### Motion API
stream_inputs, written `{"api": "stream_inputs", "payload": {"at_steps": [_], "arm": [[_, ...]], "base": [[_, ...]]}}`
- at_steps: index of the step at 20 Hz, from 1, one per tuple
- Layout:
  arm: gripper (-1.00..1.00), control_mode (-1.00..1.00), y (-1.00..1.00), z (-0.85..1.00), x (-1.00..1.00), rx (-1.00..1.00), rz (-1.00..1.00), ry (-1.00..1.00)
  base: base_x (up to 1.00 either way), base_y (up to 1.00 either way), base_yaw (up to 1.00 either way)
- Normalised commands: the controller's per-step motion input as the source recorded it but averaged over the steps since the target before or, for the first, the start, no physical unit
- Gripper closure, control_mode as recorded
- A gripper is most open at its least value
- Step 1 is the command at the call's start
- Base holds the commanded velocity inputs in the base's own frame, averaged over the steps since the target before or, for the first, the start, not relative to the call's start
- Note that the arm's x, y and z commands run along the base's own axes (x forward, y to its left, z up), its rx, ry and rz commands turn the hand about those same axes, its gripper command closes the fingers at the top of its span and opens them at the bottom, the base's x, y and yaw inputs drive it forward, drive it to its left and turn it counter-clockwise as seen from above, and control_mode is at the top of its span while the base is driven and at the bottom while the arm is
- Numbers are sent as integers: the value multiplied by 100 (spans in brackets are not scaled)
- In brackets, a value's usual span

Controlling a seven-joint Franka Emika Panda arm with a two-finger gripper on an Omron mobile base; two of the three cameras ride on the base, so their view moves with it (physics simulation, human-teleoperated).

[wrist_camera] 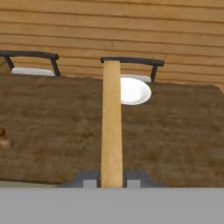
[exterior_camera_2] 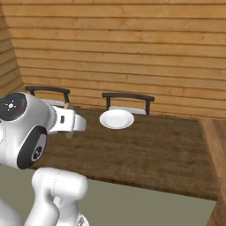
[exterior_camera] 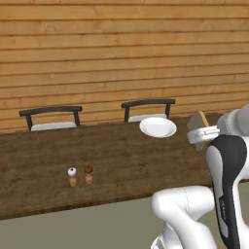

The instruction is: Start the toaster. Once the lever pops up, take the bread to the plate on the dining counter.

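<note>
1. My pincer (wrist_camera: 112, 178) is closed on the bread (wrist_camera: 111, 124), which I see edge-on and held above the surface (wrist_camera: 175, 140).
2. The plate (wrist_camera: 133, 91) sits on the surface near the far edge, by a chair (wrist_camera: 131, 62).
3. No legible writing or labels anywhere.
4. Two small shakers (exterior_camera: 80, 176) stand together, well apart from the plate.

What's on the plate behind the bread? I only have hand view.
Observer: Nothing. The left base view shows the whole plate, and it's bare.
Operator: Is that one shaker at my left edge?
Observer: Two. A white-topped shaker stands beside the brown-topped shaker on the counter.
Operator: Where's the gripper relative to the plate?
Observer: Apart from it. In the left base view the gripper holds the bread off to the plate's right, not yet over it.
</note>
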Motion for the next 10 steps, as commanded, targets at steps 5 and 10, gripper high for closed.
{"api": "stream_inputs", "payload": {"at_steps": [5, 10], "arm": [[100, -100, -53, 0, 100, 18, 2, 9], [100, -100, -30, 0, 100, 23, 5, 24]], "base": [[0, 0, 0], [0, 0, 0]]}}
